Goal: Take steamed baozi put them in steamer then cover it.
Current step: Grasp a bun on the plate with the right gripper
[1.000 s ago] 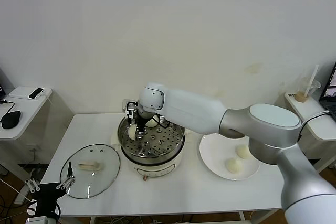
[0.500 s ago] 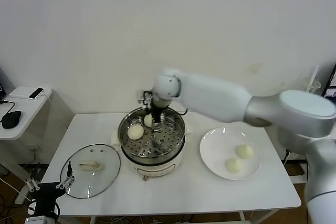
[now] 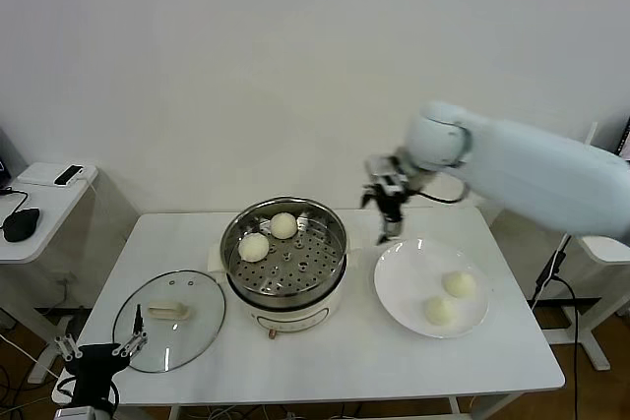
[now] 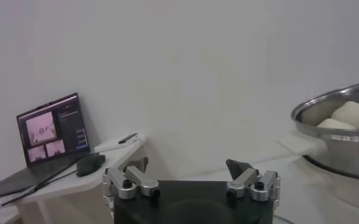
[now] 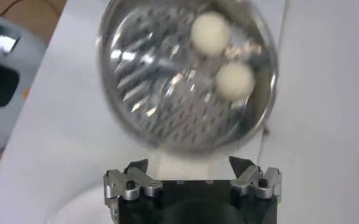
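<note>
The steel steamer (image 3: 283, 265) stands on its white base at the table's middle. Two baozi lie on its perforated tray, one (image 3: 283, 225) at the back and one (image 3: 254, 247) at the left; both show in the right wrist view (image 5: 210, 33) (image 5: 235, 80). Two more baozi (image 3: 458, 283) (image 3: 439, 310) lie on the white plate (image 3: 404, 287) to the right. My right gripper (image 3: 386, 213) is open and empty, in the air between the steamer and the plate. The glass cover (image 3: 169, 319) lies flat on the table at the front left. My left gripper (image 3: 98, 353) is open and empty, high above the front left edge.
A side table (image 3: 39, 194) at the far left carries a phone and a mouse. A laptop (image 4: 50, 129) shows in the left wrist view. A drink cup (image 3: 569, 169) stands on a shelf at the far right.
My right gripper let go of a baozi on the steamer's tray, rose out of the pot and swung right towards the plate. The left arm has not moved.
</note>
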`<state>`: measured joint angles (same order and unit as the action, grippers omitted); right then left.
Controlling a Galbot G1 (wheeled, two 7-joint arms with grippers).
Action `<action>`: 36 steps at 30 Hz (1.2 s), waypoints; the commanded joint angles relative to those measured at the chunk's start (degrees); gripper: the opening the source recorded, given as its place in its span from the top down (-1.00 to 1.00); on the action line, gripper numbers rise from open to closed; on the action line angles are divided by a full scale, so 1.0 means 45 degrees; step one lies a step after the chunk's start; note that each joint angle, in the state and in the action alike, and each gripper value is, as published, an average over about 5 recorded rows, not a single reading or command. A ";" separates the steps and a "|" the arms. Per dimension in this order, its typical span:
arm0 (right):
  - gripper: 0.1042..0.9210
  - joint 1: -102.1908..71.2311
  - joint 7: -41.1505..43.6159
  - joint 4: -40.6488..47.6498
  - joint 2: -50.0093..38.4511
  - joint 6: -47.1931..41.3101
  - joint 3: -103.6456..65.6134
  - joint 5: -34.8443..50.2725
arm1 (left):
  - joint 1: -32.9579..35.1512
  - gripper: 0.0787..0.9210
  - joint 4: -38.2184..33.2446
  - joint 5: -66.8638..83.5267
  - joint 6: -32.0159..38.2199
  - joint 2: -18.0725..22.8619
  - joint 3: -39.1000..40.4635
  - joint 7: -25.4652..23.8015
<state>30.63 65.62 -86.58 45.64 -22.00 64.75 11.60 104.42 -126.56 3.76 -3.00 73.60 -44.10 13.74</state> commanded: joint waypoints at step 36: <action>-0.76 -0.9227 -0.0711 0.1420 -0.1882 0.1230 -0.5738 -0.4764 | 0.0166 -0.77 0.0098 -0.0080 0.0024 0.0240 -0.0061 -0.0250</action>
<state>-7.02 63.23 -85.91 32.09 -16.79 42.25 -8.09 105.17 -126.27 3.22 -2.94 74.71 -44.28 12.81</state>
